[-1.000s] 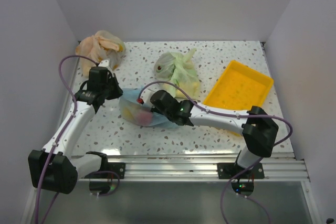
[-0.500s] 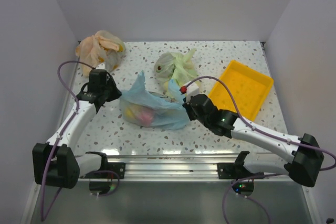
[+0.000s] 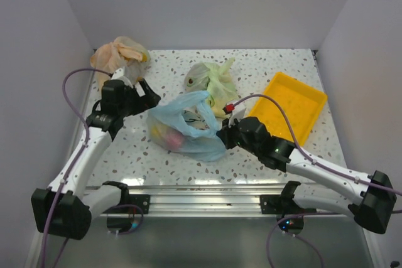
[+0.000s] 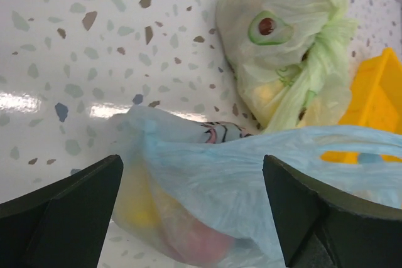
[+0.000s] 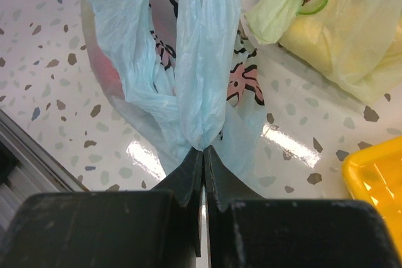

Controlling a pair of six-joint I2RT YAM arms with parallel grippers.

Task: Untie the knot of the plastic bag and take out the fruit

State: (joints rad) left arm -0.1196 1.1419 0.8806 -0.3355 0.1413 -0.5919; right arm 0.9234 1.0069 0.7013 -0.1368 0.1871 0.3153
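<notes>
White arms (image 3: 85, 155) with black joints (image 3: 116, 101) — purple cables (image 3: 65, 85) trailing along each.

robot lab cell, plain white walls (image 3: 207, 4), speckled tabletop (image 3: 135, 162), aluminium rail (image 3: 207, 200)

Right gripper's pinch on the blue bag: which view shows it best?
Right wrist: the right gripper is shut on a strip of the blue bag. Top external shows it small; left wrist shows only the bag.
</notes>
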